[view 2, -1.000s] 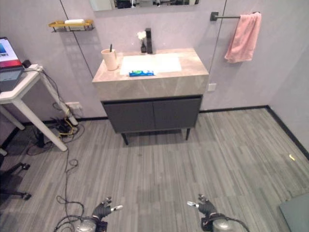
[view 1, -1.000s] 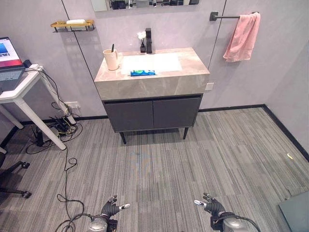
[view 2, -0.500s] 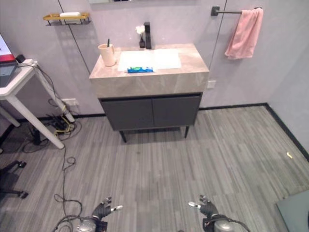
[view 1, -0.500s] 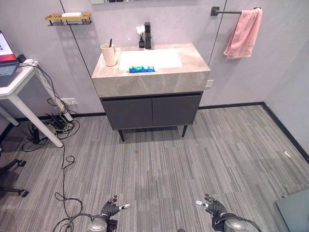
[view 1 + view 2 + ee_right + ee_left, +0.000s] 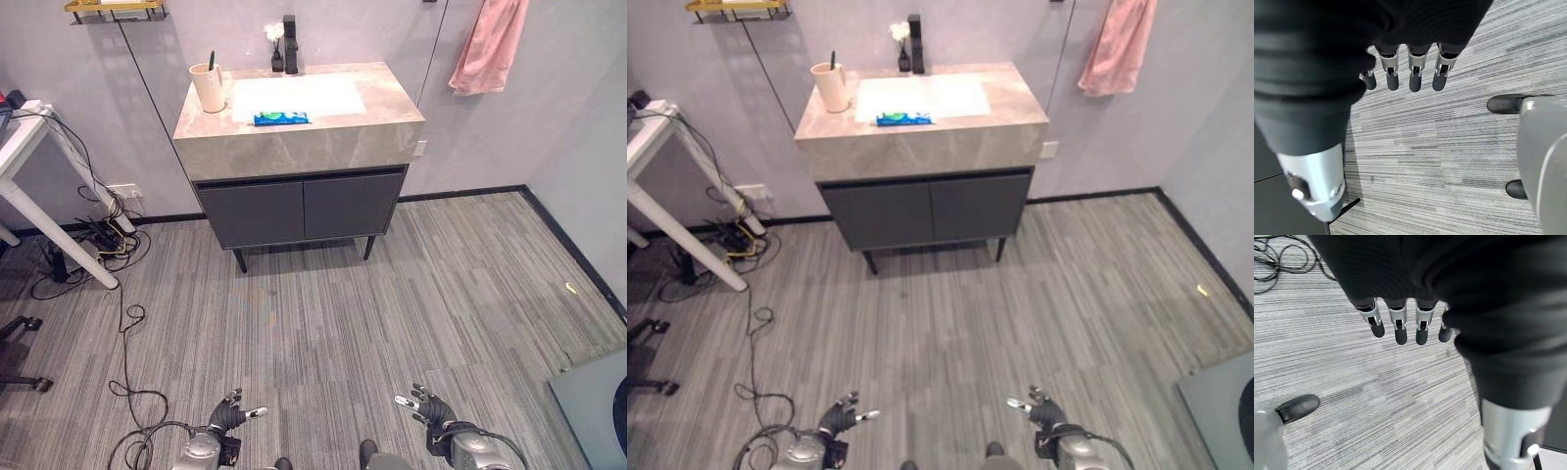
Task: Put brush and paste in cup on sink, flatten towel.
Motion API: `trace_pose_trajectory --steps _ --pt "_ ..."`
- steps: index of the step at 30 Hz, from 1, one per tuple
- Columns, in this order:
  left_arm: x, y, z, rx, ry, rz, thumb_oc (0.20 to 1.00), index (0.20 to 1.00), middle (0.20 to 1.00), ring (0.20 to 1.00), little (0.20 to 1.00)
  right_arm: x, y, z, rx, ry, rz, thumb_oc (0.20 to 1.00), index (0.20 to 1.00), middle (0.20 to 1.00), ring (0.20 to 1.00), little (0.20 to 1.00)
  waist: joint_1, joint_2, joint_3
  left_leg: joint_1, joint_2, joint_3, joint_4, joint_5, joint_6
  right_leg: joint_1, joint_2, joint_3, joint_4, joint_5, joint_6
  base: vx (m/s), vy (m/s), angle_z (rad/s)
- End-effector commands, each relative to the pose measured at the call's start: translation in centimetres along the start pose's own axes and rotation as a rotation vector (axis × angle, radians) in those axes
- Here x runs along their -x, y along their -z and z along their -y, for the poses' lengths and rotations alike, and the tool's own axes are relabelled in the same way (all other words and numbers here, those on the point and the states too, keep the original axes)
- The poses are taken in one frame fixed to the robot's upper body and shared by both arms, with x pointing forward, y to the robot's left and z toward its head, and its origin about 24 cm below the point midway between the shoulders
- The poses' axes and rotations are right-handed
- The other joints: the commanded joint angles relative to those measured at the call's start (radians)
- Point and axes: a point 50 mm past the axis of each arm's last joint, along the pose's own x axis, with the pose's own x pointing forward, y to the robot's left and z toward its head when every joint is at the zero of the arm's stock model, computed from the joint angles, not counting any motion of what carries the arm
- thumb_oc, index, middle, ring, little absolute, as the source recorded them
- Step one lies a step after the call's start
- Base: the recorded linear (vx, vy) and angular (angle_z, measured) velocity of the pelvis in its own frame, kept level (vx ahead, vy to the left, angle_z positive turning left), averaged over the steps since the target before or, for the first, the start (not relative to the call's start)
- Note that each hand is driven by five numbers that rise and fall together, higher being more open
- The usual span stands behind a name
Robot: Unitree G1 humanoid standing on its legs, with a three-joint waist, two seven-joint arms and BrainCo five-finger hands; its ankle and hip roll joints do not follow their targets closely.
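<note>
Both hands, left hand [image 5: 227, 421] and right hand [image 5: 428, 406], empty with straight fingers, low over the floor [image 5: 392, 294], far from the sink [image 5: 294, 96]

Left hand [image 5: 1415, 279]: we see a dark, almost black cover [image 5: 1376, 264] over the back and wrist, finely ribbed, soft-looking, bulging in rounded folds.
Fingers [image 5: 1400, 330]: we note silver segments with dark slots, set in a row, each ending in a rounded dark tip [image 5: 1421, 338].
Thumb [image 5: 1508, 431]: smooth silver-grey cylinder below the cover, with a small round stud near its end.
Right hand [image 5: 1400, 24]: we find the same build: ribbed dark cover, silver dark-tipped fingers [image 5: 1415, 73], silver-grey thumb [image 5: 1317, 181] with a small round stud.
</note>
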Motion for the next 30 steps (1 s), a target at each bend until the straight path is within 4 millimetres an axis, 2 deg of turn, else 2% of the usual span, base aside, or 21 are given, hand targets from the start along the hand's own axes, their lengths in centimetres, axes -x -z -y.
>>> trace_pose_trajectory --steps 1,2,4,5,6,8,9,11,12,13,14,16,18,19,20,21,22,23,25,26,30 --pt "-0.3 -2.6 -1.8 -0.107 -0.017 0.104 1.0 1.0 1.0 1.0 1.0 -0.4 -2.0 -0.7 -0.026 -0.022 0.096 1.0 1.0 1.0 1.0 1.0 -0.011 -0.03 0.015 -0.015 -0.055 -0.07 0.101 -0.064 0.027 -0.018 -0.061 0.051 0.143 0.225 0.04 -0.04 0.191 -0.05" --pt "-0.3 -3.0 -1.9 -0.117 -0.013 0.119 1.0 1.0 1.0 1.0 1.0 -0.4 -2.5 -0.8 -0.018 -0.027 0.116 1.0 1.0 1.0 1.0 1.0 -0.017 -0.028 0.037 -0.01 -0.06 -0.067 0.103 -0.068 0.038 -0.053 -0.061 0.054 0.203 0.252 0.035 -0.04 0.189 0.01" --pt "-0.3 -2.9 -1.7 -0.129 0.001 0.118 1.0 1.0 1.0 1.0 1.0 -0.4 -2.7 -0.6 -0.011 -0.023 0.125 1.0 1.0 1.0 1.0 1.0 -0.016 -0.021 0.051 -0.006 -0.065 -0.068 0.114 -0.085 0.045 -0.095 -0.047 0.042 0.248 0.213 0.029 0.03 0.126 -0.03" --pt "-0.3 -2.8 -1.6 -0.128 0.009 0.112 1.0 1.0 1.0 1.0 1.0 -0.4 -2.8 -0.6 -0.007 -0.027 0.131 1.0 1.0 1.0 1.0 1.0 -0.024 -0.018 0.053 0.0 -0.068 -0.074 0.117 -0.088 0.048 -0.117 -0.018 0.047 0.244 0.193 0.026 0.11 0.068 -0.1" --pt "-0.3 -2.8 -1.6 -0.125 0.009 0.108 1.0 1.0 1.0 1.0 1.0 -0.4 -3.0 -0.5 0.0 -0.024 0.13 1.0 1.0 1.0 1.0 1.0 -0.028 -0.019 0.055 0.008 -0.077 -0.08 0.115 -0.092 0.049 -0.14 0.004 0.04 0.203 0.17 0.02 0.15 0.064 -0.12" --pt "-0.4 -2.2 -1.4 -0.097 0.002 0.081 1.0 1.0 1.0 1.0 1.0 -0.6 -3.8 -0.1 0.019 -0.007 0.141 1.0 1.0 1.0 1.0 1.0 -0.034 -0.022 0.055 0.043 -0.095 -0.08 0.106 -0.123 0.04 -0.142 -0.039 -0.018 0.016 0.191 0.029 0.33 -0.012 0.08" --pt "-0.5 -2.4 -1.3 -0.084 -0.006 0.085 1.0 1.0 1.0 1.0 1.0 -0.8 -4.5 -0.5 0.048 -0.023 0.16 1.0 1.0 1.0 1.0 1.0 -0.055 -0.029 0.062 0.067 -0.111 -0.105 0.11 -0.147 0.024 -0.168 -0.034 0.041 -0.139 0.255 0.056 0.35 -0.071 0.23" --pt "-0.4 -2.1 -1.3 -0.073 -0.009 0.076 1.0 1.0 1.0 1.0 1.0 -0.8 -4.9 -0.7 0.07 -0.028 0.169 1.0 1.0 1.0 1.0 1.0 -0.056 -0.029 0.063 0.095 -0.107 -0.112 0.101 -0.155 0.013 -0.178 -0.047 0.03 -0.206 0.292 0.064 0.35 -0.15 0.53" --pt "-0.4 -1.8 -1.3 -0.059 -0.019 0.063 1.0 1.0 1.0 1.0 1.0 -0.9 -5.3 -0.9 0.075 -0.034 0.178 1.0 1.0 1.0 1.0 1.0 -0.051 -0.026 0.058 0.121 -0.095 -0.112 0.093 -0.15 0.001 -0.186 -0.063 -0.01 -0.22 0.314 0.069 0.72 -0.433 0.58" --pt "-0.4 -1.5 -0.8 -0.084 -0.006 0.047 1.0 1.0 1.0 1.0 1.0 -0.8 -4.9 -0.7 0.126 -0.035 0.156 1.0 1.0 1.0 1.0 1.0 -0.061 -0.014 0.019 0.165 -0.046 -0.147 0.081 -0.134 -0.032 -0.137 -0.012 -0.007 -0.196 0.285 0.044 0.57 -0.362 0.41" --pt "-0.4 -1.5 -0.8 -0.084 -0.006 0.047 1.0 1.0 1.0 1.0 1.0 -0.8 -4.9 -0.7 0.126 -0.035 0.156 1.0 1.0 1.0 1.0 1.0 -0.062 -0.012 0.02 0.166 -0.044 -0.148 0.081 -0.134 -0.032 -0.136 -0.011 -0.009 -0.196 0.284 0.043 0.52 -0.366 0.58" --pt "-0.4 -1.3 -0.9 -0.02 -0.02 0.036 1.0 1.0 1.0 1.0 1.0 -0.7 -5.2 -0.6 0.186 -0.042 0.161 1.0 1.0 1.0 1.0 1.0 -0.069 0.005 -0.002 0.163 0.01 -0.177 0.138 -0.064 -0.076 -0.115 0.046 -0.032 -0.168 0.24 0.008 0.41 -0.375 0.5" --pt "-0.5 -1.6 -1.0 -0.018 -0.02 0.043 1.0 1.0 1.0 1.0 1.0 -0.5 -5.1 -0.3 0.23 -0.048 0.164 1.0 1.0 1.0 1.0 1.0 -0.063 -0.004 -0.001 0.028 0.073 -0.182 0.445 0.17 -0.148 -0.031 0.1 -0.063 -0.18 0.172 -0.067 0.49 -0.581 0.17" --pt "-0.5 -2.0 -1.1 -0.026 -0.018 0.052 1.0 1.0 1.0 1.0 1.0 -0.4 -5.2 -0.2 0.235 -0.047 0.168 1.0 1.0 1.0 1.0 1.0 -0.064 -0.014 0.008 -0.022 0.098 -0.176 0.549 0.22 -0.158 -0.002 0.109 -0.073 -0.192 0.157 -0.09 0.35 -0.572 0.02" --pt "-0.8 -2.8 -1.0 -0.042 -0.013 0.073 1.0 1.0 1.0 1.0 1.0 -0.4 -5.2 0.0 0.239 -0.032 0.166 1.0 1.0 1.0 1.0 1.0 -0.05 -0.037 0.039 -0.102 0.119 -0.14 0.671 0.225 -0.142 0.042 0.112 -0.081 -0.204 0.127 -0.121 0.23 -0.416 0.02" --pt "-0.8 -3.0 -1.0 -0.043 -0.015 0.076 1.0 1.0 1.0 1.0 1.0 -0.4 -5.1 0.2 0.243 -0.023 0.157 1.0 1.0 1.0 1.0 1.0 -0.046 -0.04 0.047 -0.146 0.128 -0.124 0.689 0.213 -0.137 0.056 0.114 -0.083 -0.207 0.116 -0.125 0.3 -0.332 -0.1" --pt "-0.9 -3.3 -1.0 -0.045 -0.02 0.083 1.0 1.0 1.0 1.0 1.0 -0.5 -4.8 0.4 0.258 -0.01 0.134 1.0 1.0 1.0 1.0 1.0 -0.032 -0.044 0.054 -0.236 0.101 -0.099 0.641 0.16 -0.123 0.09 0.109 -0.082 -0.223 0.106 -0.121 0.62 -0.121 0.19" --pt "-0.8 -2.8 -1.3 -0.038 -0.036 0.071 1.0 1.0 1.0 1.0 1.0 -0.3 -4.1 0.3 0.273 -0.014 0.121 1.0 1.0 1.0 1.0 1.0 -0.009 -0.046 0.043 -0.337 0.107 -0.04 0.327 0.139 -0.102 0.149 0.111 -0.078 -0.256 0.076 -0.099 0.7 -0.019 -0.04" --pt "-0.7 -2.3 -1.4 -0.021 -0.042 0.059 1.0 1.0 1.0 1.0 1.0 -0.3 -3.6 0.1 0.29 -0.026 0.112 1.0 1.0 1.0 1.0 1.0 0.01 -0.024 0.043 -0.323 0.097 -0.107 0.102 0.221 -0.113 0.19 0.137 -0.06 -0.265 0.05 -0.092 0.6 0.098 -0.82" --pt "-0.6 -2.0 -1.4 -0.02 -0.045 0.048 1.0 1.0 1.0 1.0 1.0 -0.3 -3.6 0.0 0.303 -0.03 0.109 1.0 1.0 1.0 1.0 1.0 0.017 -0.007 0.04 -0.366 0.124 -0.117 -0.052 0.281 -0.134 0.215 0.154 -0.045 -0.26 0.019 -0.091 0.5 0.12 -1.17" --pt "-0.5 -1.4 -1.4 -0.028 -0.042 0.024 1.0 1.0 1.0 1.0 1.0 -0.4 -3.1 -0.1 0.3 -0.039 0.091 1.0 1.0 1.0 1.0 1.0 0.022 -0.003 0.032 -0.328 0.153 -0.053 -0.077 0.313 -0.14 0.259 0.156 -0.024 -0.254 -0.004 -0.083 0.37 0.125 -0.71"
